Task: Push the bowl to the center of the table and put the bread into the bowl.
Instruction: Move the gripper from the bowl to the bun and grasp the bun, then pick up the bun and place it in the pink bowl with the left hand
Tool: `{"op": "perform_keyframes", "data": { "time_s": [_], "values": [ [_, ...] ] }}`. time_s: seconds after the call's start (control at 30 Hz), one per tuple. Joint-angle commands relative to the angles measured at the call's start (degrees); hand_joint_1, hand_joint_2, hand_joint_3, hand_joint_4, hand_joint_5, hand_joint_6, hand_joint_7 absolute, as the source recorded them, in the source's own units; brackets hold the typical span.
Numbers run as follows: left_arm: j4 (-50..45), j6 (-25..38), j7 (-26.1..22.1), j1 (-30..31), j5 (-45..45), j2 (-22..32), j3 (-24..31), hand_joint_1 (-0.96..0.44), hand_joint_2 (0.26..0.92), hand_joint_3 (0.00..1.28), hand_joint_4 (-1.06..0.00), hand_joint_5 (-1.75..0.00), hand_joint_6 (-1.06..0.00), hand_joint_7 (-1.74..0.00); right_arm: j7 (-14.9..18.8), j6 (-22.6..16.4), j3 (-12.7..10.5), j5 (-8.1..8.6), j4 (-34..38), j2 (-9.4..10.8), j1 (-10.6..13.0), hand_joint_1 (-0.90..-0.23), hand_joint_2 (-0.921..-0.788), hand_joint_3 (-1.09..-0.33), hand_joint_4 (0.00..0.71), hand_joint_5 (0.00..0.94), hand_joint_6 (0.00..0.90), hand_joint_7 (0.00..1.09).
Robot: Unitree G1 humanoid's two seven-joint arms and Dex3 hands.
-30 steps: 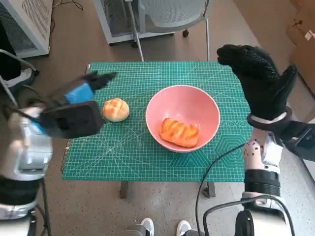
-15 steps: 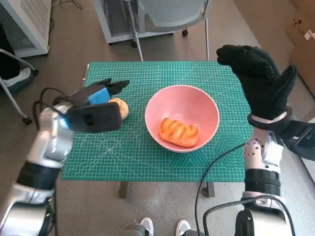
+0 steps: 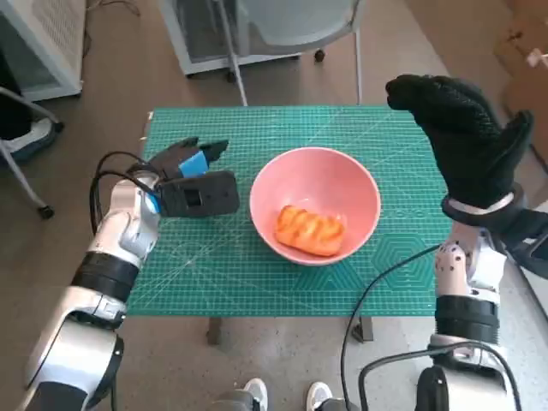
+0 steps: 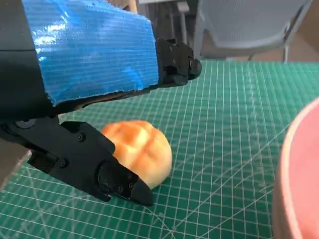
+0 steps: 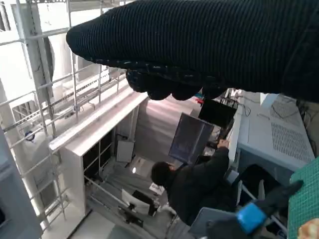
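The pink bowl [image 3: 315, 203] sits near the middle of the green cutting mat [image 3: 257, 274] that covers the small table, and a long golden loaf [image 3: 310, 229] already lies inside it, toward the near side. A second piece of bread, a round bun [image 4: 138, 150] with a scored top, rests on the mat just to the left of the bowl; from the head view the left hand hides it, but the left wrist view shows it plainly, upright on the grid lines with the bowl's pink rim [image 4: 298, 174] close by.

The left hand [image 3: 190, 175], blue tape across its back, hangs right over that bun. Its black fingers [image 4: 94, 162] are spread to either side of the bun, one low beside it and the others above; whether any of them touches the bread I cannot tell.

The right hand [image 3: 462, 137] in its knitted glove is raised high off the table's right edge, fingers lying together and gently curved, holding nothing.

The mat carries only a printed white grid; no writing on it can be read. A grey chair [image 3: 295, 21] stands beyond the table. In the right wrist view a person [image 5: 192, 186] in dark clothes sits at a screen.
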Motion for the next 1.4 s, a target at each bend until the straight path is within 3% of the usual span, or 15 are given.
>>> {"op": "perform_keyframes", "data": {
  "time_s": [0.03, 0.17, 0.23, 0.27, 0.3, 0.37, 0.43, 0.47, 0.5, 0.53, 0.6, 0.7, 1.0, 1.4],
  "values": [
    [5.7, -0.1, 2.7, -3.3, 1.7, -1.0, -1.5, -0.12, 0.751, 0.01, -0.04, -0.01, -0.21, -0.03, -0.9, 1.3, 0.0, -0.17, -0.9, -0.5, 1.9, -0.647, -0.921, -0.715, 0.352, 0.004, 0.467, 0.01],
    [10.1, 0.8, 3.6, -4.7, 2.7, -1.9, -2.9, -0.03, 0.781, 0.02, -0.13, -0.02, -0.32, -0.05, -1.4, 1.7, -0.1, -0.18, -1.6, -0.6, 2.3, -0.649, -0.921, -0.709, 0.356, 0.005, 0.475, 0.02],
    [12.0, 1.7, 3.4, -5.4, 3.0, -2.4, -3.6, 0.01, 0.799, 0.02, -0.27, -0.03, -0.39, -0.04, -1.6, 1.8, -0.1, -0.21, -1.9, -0.6, 2.4, -0.649, -0.921, -0.707, 0.357, 0.005, 0.476, 0.02],
    [12.9, 2.1, 3.3, -5.6, 3.2, -2.5, -3.9, 0.08, 0.823, 0.03, -0.36, -0.26, -0.43, -0.05, -1.7, 1.8, -0.1, -0.28, -2.0, -0.6, 2.5, -0.649, -0.921, -0.707, 0.357, 0.005, 0.475, 0.01],
    [13.7, 2.8, 2.9, -6.0, 3.4, -2.7, -4.2, 0.19, 0.858, 0.04, -0.48, -0.61, -0.48, -0.06, -1.9, 1.8, -0.1, -0.33, -2.2, -0.5, 2.6, -0.649, -0.921, -0.706, 0.358, 0.005, 0.475, 0.01],
    [14.9, 3.9, 2.0, -6.5, 3.7, -2.9, -5.0, 0.28, 0.884, 0.06, -0.58, -0.91, -0.58, -0.10, -2.1, 1.7, -0.1, -0.44, -2.3, -0.5, 2.7, -0.648, -0.921, -0.705, 0.358, 0.004, 0.474, 0.01],
    [15.5, 4.7, 0.9, -6.9, 4.1, -2.9, -5.7, 0.33, 0.897, 0.07, -0.64, -1.07, -0.69, -0.15, -2.3, 1.6, 0.0, -0.51, -2.5, -0.4, 2.8, -0.646, -0.921, -0.705, 0.358, 0.004, 0.473, 0.01],
    [15.7, 5.0, 0.3, -7.1, 4.3, -2.9, -6.1, 0.21, 0.906, 0.07, -0.67, -1.13, -0.67, -0.48, -2.4, 1.6, 0.0, -0.53, -2.6, -0.4, 2.9, -0.644, -0.921, -0.706, 0.358, 0.004, 0.472, 0.01],
    [15.8, 5.2, -0.4, -7.3, 4.5, -2.9, -6.4, 0.13, 0.911, 0.07, -0.68, -1.17, -0.64, -0.70, -2.5, 1.5, 0.0, -0.55, -2.7, -0.3, 2.9, -0.643, -0.921, -0.706, 0.358, 0.003, 0.472, 0.01],
    [15.9, 5.4, -0.8, -7.4, 4.6, -2.9, -6.6, 0.09, 0.914, 0.07, -0.68, -1.18, -0.64, -0.87, -2.6, 1.5, 0.1, -0.57, -2.7, -0.3, 2.9, -0.642, -0.921, -0.707, 0.357, 0.003, 0.472, 0.01],
    [15.7, 5.6, -1.9, -7.7, 4.8, -2.7, -7.0, 0.04, 0.917, 0.07, -0.67, -1.15, -0.64, -1.05, -2.7, 1.3, 0.1, -0.58, -2.7, -0.2, 2.9, -0.641, -0.921, -0.708, 0.357, 0.003, 0.471, 0.01],
    [14.6, 5.6, -3.4, -8.1, 4.6, -2.0, -7.2, 0.02, 0.919, 0.07, -0.66, -1.12, -0.65, -1.18, -2.8, 1.2, 0.2, -0.49, -2.6, 0.0, 2.7, -0.639, -0.921, -0.709, 0.356, 0.002, 0.470, 0.01],
    [9.7, 4.5, -3.4, -7.1, 3.3, 0.5, -5.6, 0.00, 0.920, 0.08, -0.67, -1.20, -0.61, -1.17, -2.5, 1.1, 0.3, -0.02, -1.8, 0.7, 2.3, -0.639, -0.921, -0.703, 0.356, 0.001, 0.471, 0.01],
    [-7.8, 8.2, -6.1, -2.7, 1.9, 4.9, -1.4, 0.00, 0.920, 0.07, -0.70, -1.19, -0.62, -1.13, -2.0, 1.2, 0.5, 0.33, -1.9, 1.3, 2.5, -0.647, -0.921, -0.701, 0.359, 0.002, 0.474, 0.01]
  ]
}}
